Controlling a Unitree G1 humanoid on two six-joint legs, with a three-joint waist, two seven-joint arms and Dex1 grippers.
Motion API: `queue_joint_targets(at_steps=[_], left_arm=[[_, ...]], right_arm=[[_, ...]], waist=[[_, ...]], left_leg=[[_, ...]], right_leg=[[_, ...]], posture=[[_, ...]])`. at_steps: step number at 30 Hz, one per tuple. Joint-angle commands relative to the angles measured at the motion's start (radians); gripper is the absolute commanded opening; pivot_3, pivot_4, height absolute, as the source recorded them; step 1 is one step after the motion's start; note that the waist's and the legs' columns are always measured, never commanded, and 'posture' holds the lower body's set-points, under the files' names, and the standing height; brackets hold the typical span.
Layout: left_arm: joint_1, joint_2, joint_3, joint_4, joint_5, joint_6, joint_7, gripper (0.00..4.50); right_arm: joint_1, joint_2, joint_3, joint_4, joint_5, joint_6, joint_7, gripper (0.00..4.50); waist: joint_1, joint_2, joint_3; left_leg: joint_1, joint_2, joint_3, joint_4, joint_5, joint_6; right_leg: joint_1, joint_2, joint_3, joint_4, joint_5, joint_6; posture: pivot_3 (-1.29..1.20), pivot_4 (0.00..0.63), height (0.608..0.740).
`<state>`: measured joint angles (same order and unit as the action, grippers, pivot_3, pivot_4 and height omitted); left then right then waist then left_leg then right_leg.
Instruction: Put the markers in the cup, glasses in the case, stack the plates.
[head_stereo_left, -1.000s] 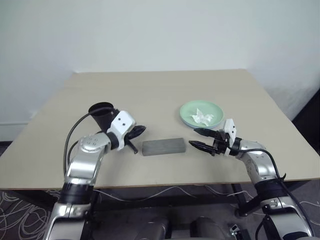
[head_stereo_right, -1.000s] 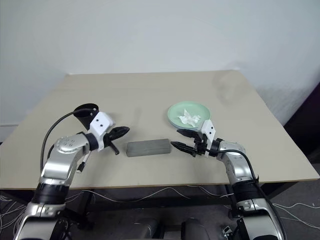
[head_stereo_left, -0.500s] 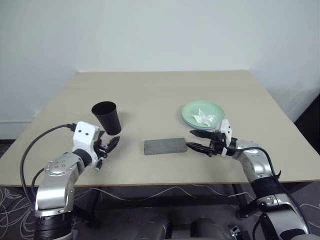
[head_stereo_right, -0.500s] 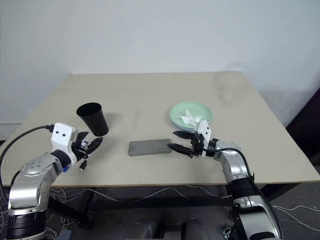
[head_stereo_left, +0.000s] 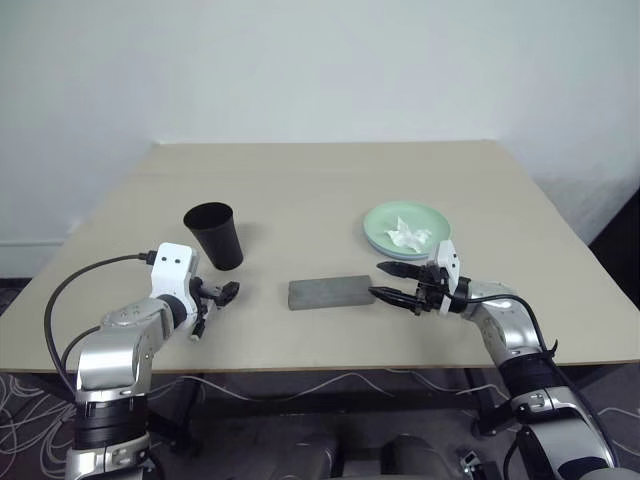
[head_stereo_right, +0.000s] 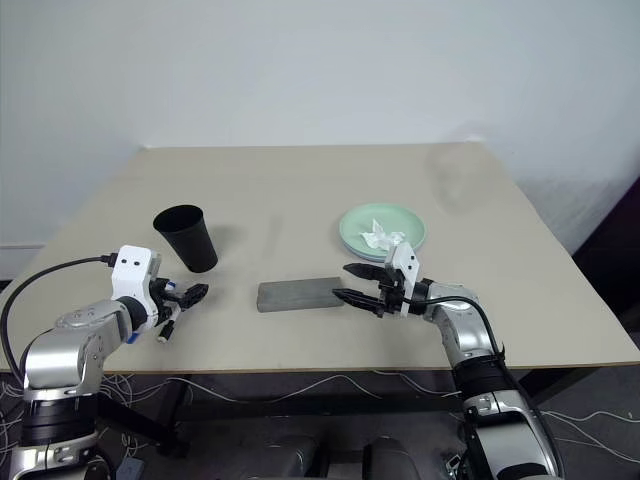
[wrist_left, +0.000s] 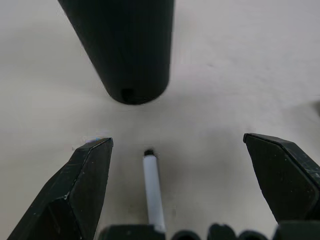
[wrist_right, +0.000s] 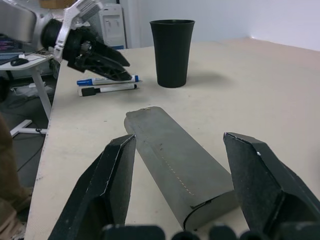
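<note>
I am looking down at the tan table (head_stereo_left: 330, 190). My left gripper (head_stereo_left: 213, 297) is sitting at the lower left of the frame with its fingers spread wide, holding nothing. Two markers (wrist_right: 106, 84) are lying flat on the table right by it. The black cup (head_stereo_left: 214, 235) is standing upright just above them. The grey case (head_stereo_left: 330, 292) is lying closed in the middle. My right gripper (head_stereo_left: 385, 282) is hanging at the case's right end, fingers apart, gripping nothing. The stacked plates (head_stereo_left: 405, 228) are sitting right of center with a white paper scrap (head_stereo_left: 407, 234) on top.
</note>
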<state>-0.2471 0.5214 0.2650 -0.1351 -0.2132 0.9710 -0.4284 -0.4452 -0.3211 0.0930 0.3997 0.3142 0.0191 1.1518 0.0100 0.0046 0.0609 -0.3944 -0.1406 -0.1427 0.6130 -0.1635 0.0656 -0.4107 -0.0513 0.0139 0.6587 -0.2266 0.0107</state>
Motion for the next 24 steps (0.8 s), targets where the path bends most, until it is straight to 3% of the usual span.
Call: queue_joint_targets(at_steps=[1, 19, 24], left_arm=[[-0.049, 0.001, -0.021, 0.013, -0.006, 0.036, 0.023, 4.48], [-0.105, -0.046, -0.055, 0.1, 0.014, 0.159, 0.16, 4.48], [-0.107, -0.058, -0.038, 0.103, -0.001, 0.161, 0.163, 2.91]], right_arm=[[0.005, -0.004, -0.021, -0.044, 0.01, -0.018, -0.013, 3.05], [0.023, -0.015, -0.025, -0.064, 0.012, -0.016, -0.044, 3.05], [0.02, -0.013, -0.023, -0.061, 0.01, -0.017, -0.044, 3.05]], waist=[[0.0, 0.0, 0.0], [0.0, 0.0, 0.0], [0.0, 0.0, 0.0]], left_leg=[[0.0, 0.0, 0.0, 0.0, 0.0, 0.0], [0.0, 0.0, 0.0, -0.001, 0.0, 0.0], [0.0, 0.0, 0.0, -0.001, 0.0, 0.0]], right_leg=[[0.0, 0.0, 0.0, 0.0, 0.0, 0.0], [0.0, 0.0, 0.0, -0.001, 0.001, 0.001], [0.0, 0.0, 0.0, -0.001, 0.0, 0.0]], posture=[[0.0, 0.0, 0.738], [0.0, 0.0, 0.738], [0.0, 0.0, 0.738]])
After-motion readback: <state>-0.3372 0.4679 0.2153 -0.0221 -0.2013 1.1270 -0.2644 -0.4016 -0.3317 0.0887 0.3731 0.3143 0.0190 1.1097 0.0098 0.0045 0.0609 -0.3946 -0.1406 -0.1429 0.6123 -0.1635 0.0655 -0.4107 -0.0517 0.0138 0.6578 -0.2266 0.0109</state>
